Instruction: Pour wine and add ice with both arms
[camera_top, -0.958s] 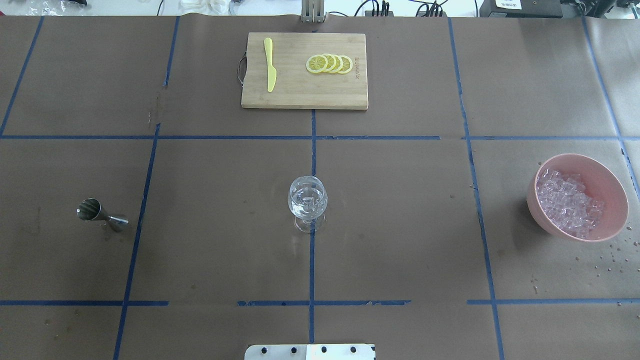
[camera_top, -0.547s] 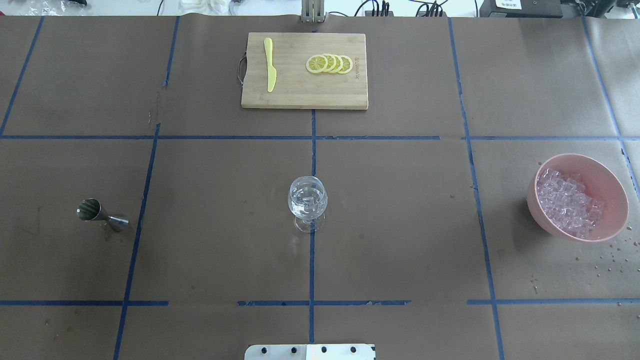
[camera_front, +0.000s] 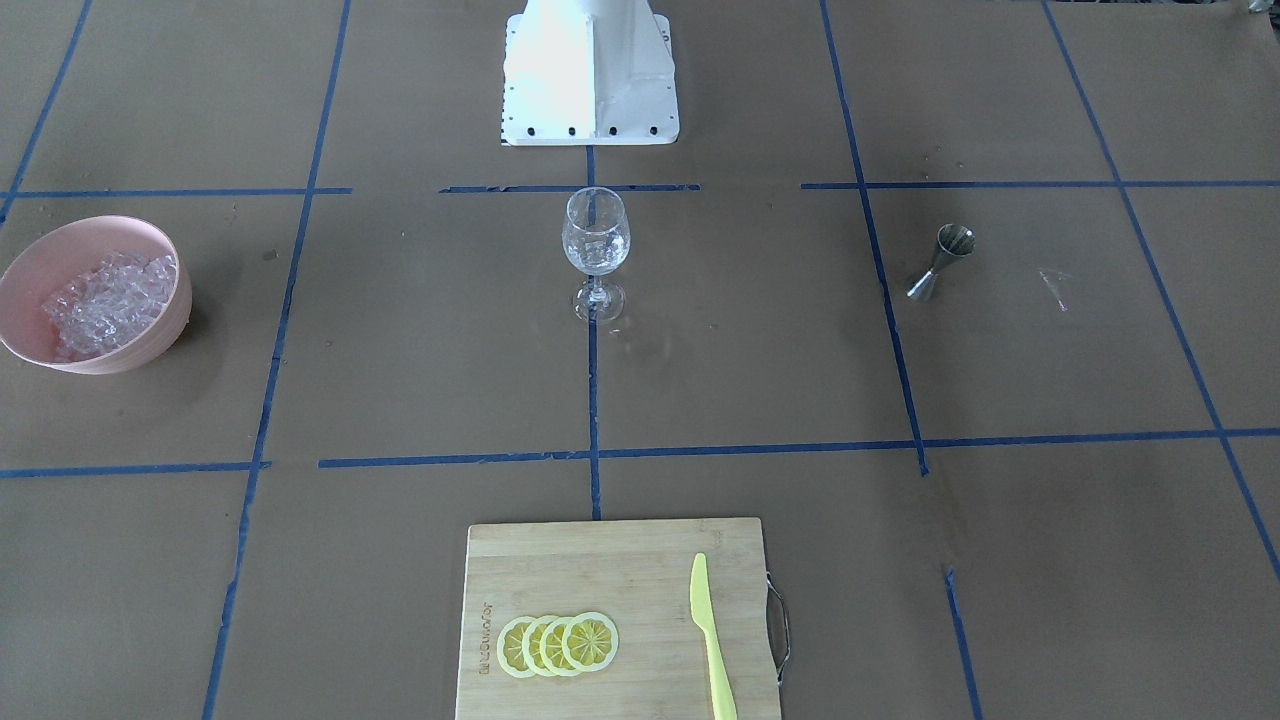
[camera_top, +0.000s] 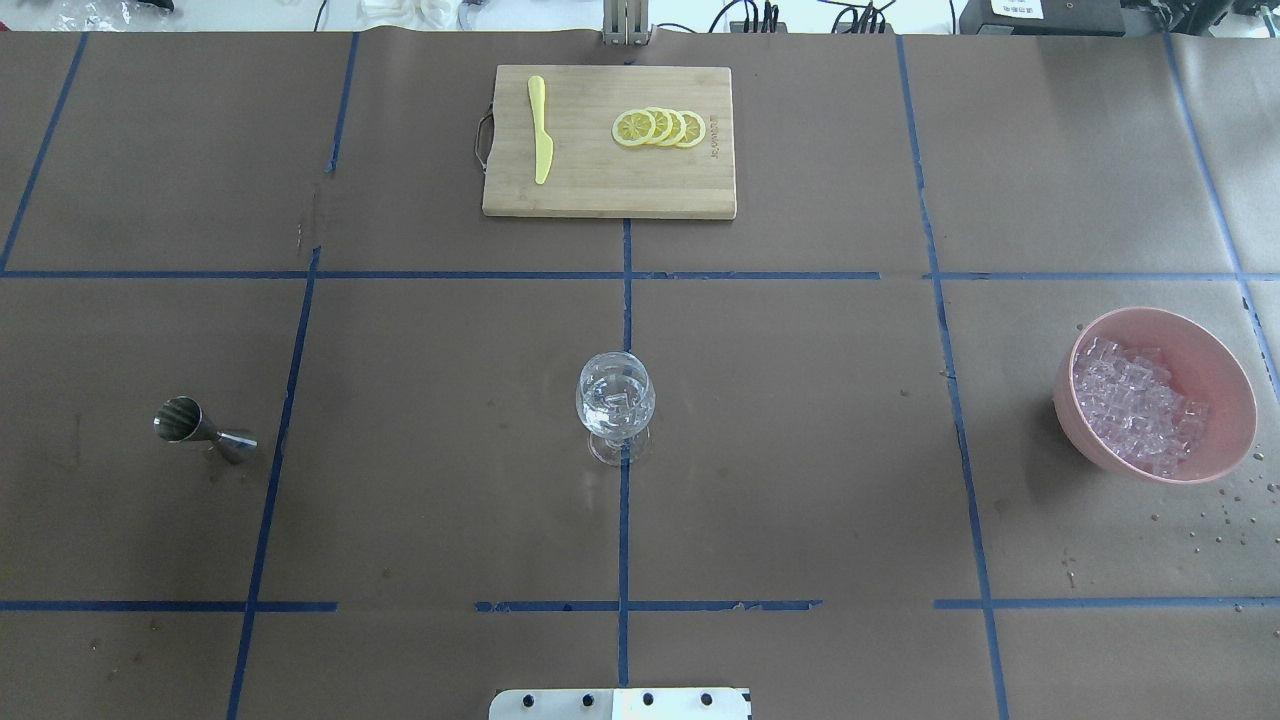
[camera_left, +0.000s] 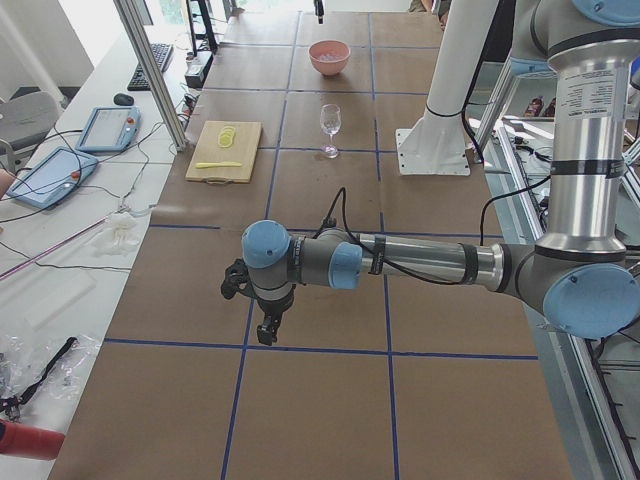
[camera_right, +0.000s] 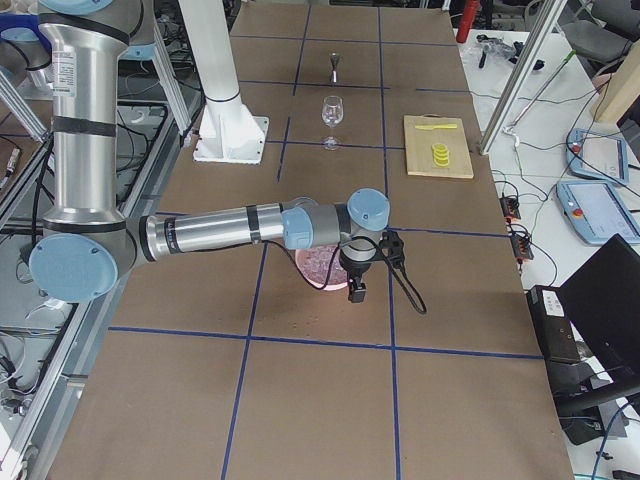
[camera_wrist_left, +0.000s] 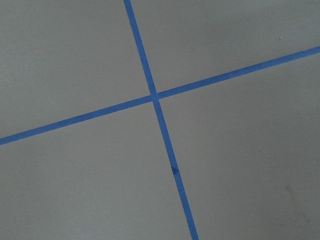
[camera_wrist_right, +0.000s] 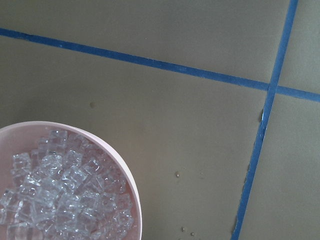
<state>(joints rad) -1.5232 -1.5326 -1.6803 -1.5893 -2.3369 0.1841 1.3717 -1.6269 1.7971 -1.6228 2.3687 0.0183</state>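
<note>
My left arm (camera_left: 420, 262) reaches out low over the brown paper, and my left gripper (camera_left: 267, 330) points down above a blue tape line (camera_wrist_left: 150, 80); its wrist camera shows only a tape crossing, and I cannot tell how far its jaws are parted, though they hold nothing. My right arm (camera_right: 220, 230) reaches out the same way, with my right gripper (camera_right: 357, 292) hanging by the rim of the pink bowl (camera_top: 1230, 375); I cannot tell the gap between its jaws either. The ice (camera_wrist_right: 65, 195) lies heaped in that bowl on my right side, and water droplets (camera_top: 1225, 510) dot the paper just beside it. Straight ahead of the white pedestal (camera_front: 590, 70) the wine glass (camera_top: 615, 400) stands upright on the centre tape line, with a few clear chunks inside it. A steel jigger (camera_top: 200, 428) stands well apart on my left side. Farthest off, the wooden cutting board (camera_top: 600, 190) carries a yellow knife (camera_top: 540, 130) and a row of overlapping lemon slices (camera_top: 660, 127).
</note>
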